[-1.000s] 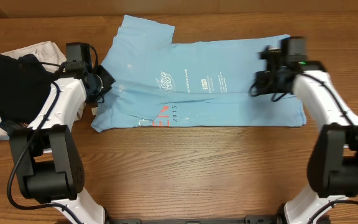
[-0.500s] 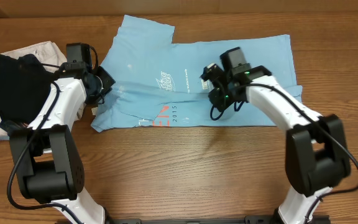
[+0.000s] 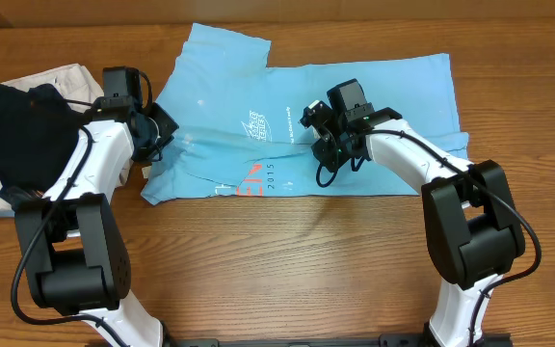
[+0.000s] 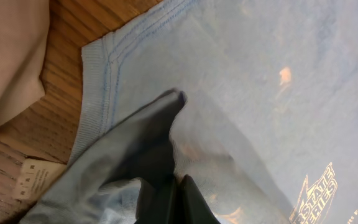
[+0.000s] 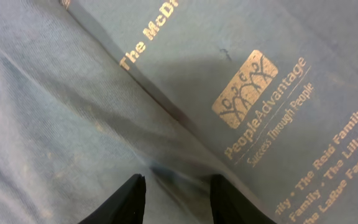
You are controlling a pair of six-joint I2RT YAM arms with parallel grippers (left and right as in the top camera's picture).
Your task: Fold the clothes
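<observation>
shirt location: T-shirt [image 3: 393, 87] lay spread left to right across the far half of the table [image 3: 277, 251], one sleeve poking out at the top left. A lengthwise crease ran through its middle, and the red print by "2015" [image 3: 271, 176] was partly covered.
left jaws: left gripper [image 4: 174, 193] was clenched at the shirt's left edge. The cloth looked pinched and tented up between the fingers, with the hem just beside them.
right jaws: right gripper [image 5: 179, 186] had its jaws parted, low over the mid-shirt crease near the gold sponsor print [image 5: 263, 118]. Cloth ran between the tips, but no grip showed.
step (judged): one end was held and the other hand was free, so a new hold is probably needed before the next fold.
risk 1: if the left pulled alone, the shirt would likely drag and skew, because nothing pinned the right side.
risk 2: if the right closed on the crease, it could grab both layers and undo the fold, or bunch it.
risk 3: thin cotton is slippery, so a shallow pinch at the hem may slide out.
risk 4: the black garment [image 3: 17, 125] and beige garment [image 3: 61, 77] sat near the left arm, and a sweep that way could snag them.
tag: small white tag [image 4: 33, 180] lay by the left hem and could get caught in the pinch.
</observation>
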